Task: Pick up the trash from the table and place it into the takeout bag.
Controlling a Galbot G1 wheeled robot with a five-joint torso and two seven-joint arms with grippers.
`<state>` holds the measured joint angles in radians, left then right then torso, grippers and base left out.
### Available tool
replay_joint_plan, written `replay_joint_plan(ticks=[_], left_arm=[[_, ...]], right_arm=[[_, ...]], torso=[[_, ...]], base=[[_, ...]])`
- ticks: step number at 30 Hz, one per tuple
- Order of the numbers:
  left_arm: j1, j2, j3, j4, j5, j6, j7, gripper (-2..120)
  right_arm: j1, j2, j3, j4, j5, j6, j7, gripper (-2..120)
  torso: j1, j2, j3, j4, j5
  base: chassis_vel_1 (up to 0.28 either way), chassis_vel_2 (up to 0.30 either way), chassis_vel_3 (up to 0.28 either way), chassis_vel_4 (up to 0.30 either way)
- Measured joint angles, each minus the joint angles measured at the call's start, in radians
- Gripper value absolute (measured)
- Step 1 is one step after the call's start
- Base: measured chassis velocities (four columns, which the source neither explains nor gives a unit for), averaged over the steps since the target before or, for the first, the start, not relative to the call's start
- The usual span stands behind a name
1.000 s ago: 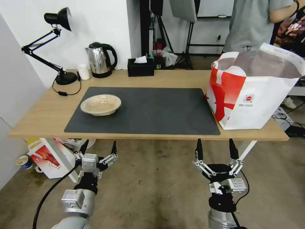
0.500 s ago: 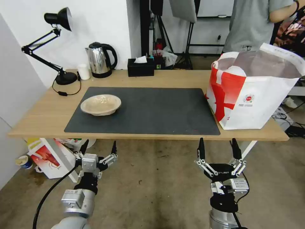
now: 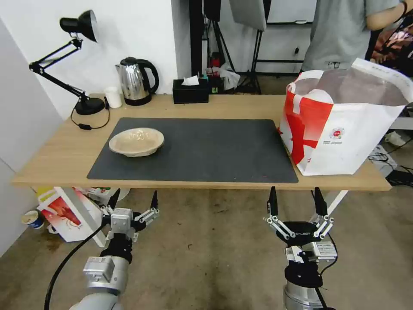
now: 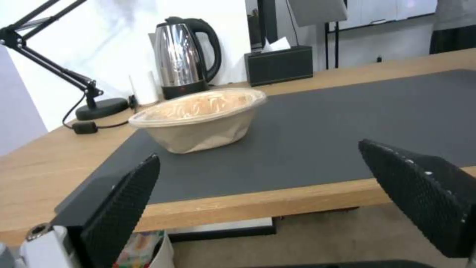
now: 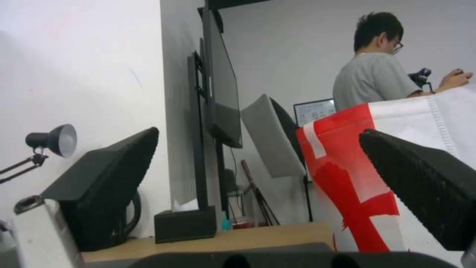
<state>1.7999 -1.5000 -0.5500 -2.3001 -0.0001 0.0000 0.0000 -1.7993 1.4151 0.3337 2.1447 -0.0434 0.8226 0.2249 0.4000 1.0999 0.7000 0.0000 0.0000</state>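
Observation:
A shallow tan pulp bowl (image 3: 137, 141) (image 4: 200, 117), the trash in view, sits on the left part of the dark grey mat (image 3: 202, 150) on the light-wood table (image 3: 60, 159). The takeout bag (image 3: 340, 125) (image 5: 372, 178), white with red bands and foil lining, stands open at the table's right end. My left gripper (image 3: 133, 199) (image 4: 267, 193) hangs open below the table's front edge, in front of the bowl. Below the front edge near the bag, my right gripper (image 3: 294, 199) (image 5: 263, 186) is open with nothing between its fingers.
Along the table's back edge stand a black desk lamp (image 3: 81, 64), a small white cup (image 3: 113, 97), a steel kettle (image 3: 135, 82) and a black tissue box (image 3: 190, 91). A white box with a red crayfish print (image 3: 64, 213) lies on the floor under the left end.
The right gripper has shifted slightly to the right. The left arm, bowl and bag have not moved.

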Motion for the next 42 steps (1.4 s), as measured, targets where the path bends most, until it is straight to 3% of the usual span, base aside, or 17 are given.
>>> replay_joint_plan(ticks=[22, 28, 29, 37, 38, 42], left_arm=[[-0.006, 0.001, -0.006, 0.002, -0.001, -0.009, 0.0, 100], [-0.117, 0.016, -0.128, 0.071, -0.021, -0.171, 0.002, 100], [-0.117, 0.016, -0.128, 0.071, -0.021, -0.171, 0.002, 100], [-0.291, 0.041, -0.318, 0.181, -0.055, -0.43, 0.007, 100], [-0.291, 0.041, -0.318, 0.181, -0.055, -0.43, 0.007, 100], [-0.365, 0.052, -0.4, 0.228, -0.07, -0.54, 0.009, 100]], right_arm=[[0.0, 0.0, 0.0, 0.0, 0.0, 0.0, -0.001, 100], [0.0, 0.0, 0.0, 0.0, 0.0, 0.0, -0.001, 100], [0.0, 0.0, 0.0, 0.0, 0.0, 0.0, -0.001, 100], [0.0, 0.0, 0.0, 0.0, 0.001, 0.0, -0.001, 100], [0.0, 0.0, 0.0, 0.0, 0.001, 0.0, -0.001, 100], [0.0, 0.0, 0.0, 0.0, 0.001, 0.0, -0.001, 100]], torso=[[0.0, 0.0, 0.0, 0.0001, 0.0], [0.0, 0.0, 0.0, 0.0, -0.0001], [0.0, 0.0, 0.0, 0.0, -0.0001], [0.0, 0.0, 0.0, 0.0, 0.0], [0.0, 0.0, 0.0, 0.0, 0.0], [0.0, 0.0, 0.0, -0.0001, 0.0002]], base=[[0.0, 0.0, 0.0, 0.0], [0.0, 0.0, 0.0, 0.0], [0.0, 0.0, 0.0, 0.0], [0.0, 0.0, 0.0, 0.0], [0.0, 0.0, 0.0, 0.0], [0.0, 0.0, 0.0, 0.0]])
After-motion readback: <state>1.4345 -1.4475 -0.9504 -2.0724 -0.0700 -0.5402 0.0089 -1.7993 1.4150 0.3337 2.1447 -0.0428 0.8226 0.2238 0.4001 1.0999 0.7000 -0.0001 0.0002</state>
